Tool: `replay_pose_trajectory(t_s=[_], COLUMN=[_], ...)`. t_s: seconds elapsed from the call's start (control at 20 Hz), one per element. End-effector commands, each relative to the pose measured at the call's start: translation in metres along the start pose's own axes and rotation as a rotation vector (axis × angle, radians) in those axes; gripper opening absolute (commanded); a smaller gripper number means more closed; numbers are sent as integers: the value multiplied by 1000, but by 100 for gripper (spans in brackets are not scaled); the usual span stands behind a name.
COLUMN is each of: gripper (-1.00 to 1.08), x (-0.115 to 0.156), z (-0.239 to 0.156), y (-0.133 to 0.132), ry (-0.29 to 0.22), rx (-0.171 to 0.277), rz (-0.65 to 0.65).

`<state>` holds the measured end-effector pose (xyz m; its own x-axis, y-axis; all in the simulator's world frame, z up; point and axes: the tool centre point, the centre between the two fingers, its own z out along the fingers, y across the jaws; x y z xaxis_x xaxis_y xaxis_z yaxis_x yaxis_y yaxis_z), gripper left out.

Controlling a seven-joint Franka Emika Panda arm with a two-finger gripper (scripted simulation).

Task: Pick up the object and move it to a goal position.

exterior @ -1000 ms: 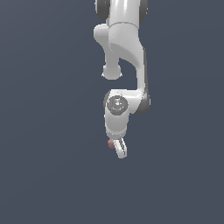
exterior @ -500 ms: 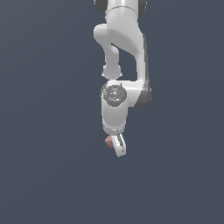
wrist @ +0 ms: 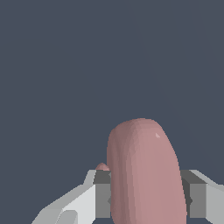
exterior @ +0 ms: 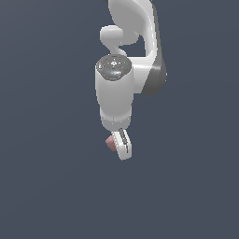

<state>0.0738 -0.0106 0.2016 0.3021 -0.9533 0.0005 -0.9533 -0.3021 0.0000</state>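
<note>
Already seated between the jaws (wrist: 146,201): the object (wrist: 144,175), clamped from both sides, grey pads pressed flush against its flanks in the wrist view. No gap visible on either side, so closed as far as the lump allows and holding it. Long axis running outward past the fingertips, away from the wrist camera, with the rounded end poking well clear of the pads; a small extra bump showing just beside the main body near one pad. Centred in the grip, judging by the wrist view, though sitting closer to the right side of the frame.

From the exterior view, only a sliver of the object (exterior: 110,143) peeking out on the exterior view's left of the nearer finger, jaws (exterior: 122,148) pointing down and away from the viewer. No goal marker and no bench edge to be made out against the flat blue-grey ground.

Matte, dull pinkish-red, smooth but faintly faceted, lumpy like a bean or a soft pebble. Fingers white and hard-edged, pads darker grey. Probably secure enough for carrying, though a rounded surface could pivot between flat pads.
</note>
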Motion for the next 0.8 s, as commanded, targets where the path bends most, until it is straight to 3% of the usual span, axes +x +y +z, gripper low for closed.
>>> replay_pose_trajectory(t_s=[0.0,0.75], gripper=[-100,-100], x=[6,35], z=[-28,-165], y=[-1,-13], ry=[0,1], rx=[-1,-1], rz=[0,-1])
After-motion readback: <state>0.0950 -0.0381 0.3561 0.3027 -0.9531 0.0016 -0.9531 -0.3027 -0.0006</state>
